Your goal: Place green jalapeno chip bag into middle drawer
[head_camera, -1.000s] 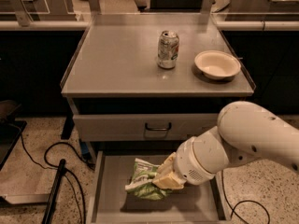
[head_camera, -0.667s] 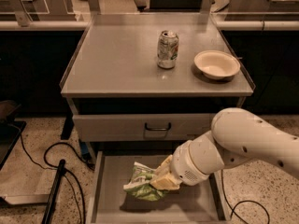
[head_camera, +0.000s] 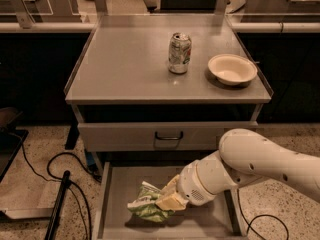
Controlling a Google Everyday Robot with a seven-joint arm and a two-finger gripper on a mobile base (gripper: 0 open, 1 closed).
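**Green chip bag (head_camera: 146,208) dropping lower into middle drawer (head_camera: 118,184)**

We are seeing the arm (head_camera: 260,159) swinging left and down compared with a second ago. The chip bag is travelling with it, now sitting a little lower and further left over the drawer floor. The gripper (head_camera: 168,201) is reaching inside the open middle drawer, around the centre. It is closed on the right edge of the bag, with the crumpled bag sticking out to its left.

We are noting a dark shadow under the bag. We are not able to tell whether the bag is touching the floor or hanging just above it. Either way it is sitting well inside the side walls.

Nothing else is changing:
- The soda can (head_camera: 179,53) and the bowl (head_camera: 232,69) are staying on the cabinet top (head_camera: 120,69).
- The top drawer (head_camera: 125,135) with the black handle is staying shut.

We are judging the carry as nearly done, with only the let-go remaining. The next move is looking like opening the gripper. After that the arm is needing to pull up and out without snagging the bag or bumping the top drawer front.
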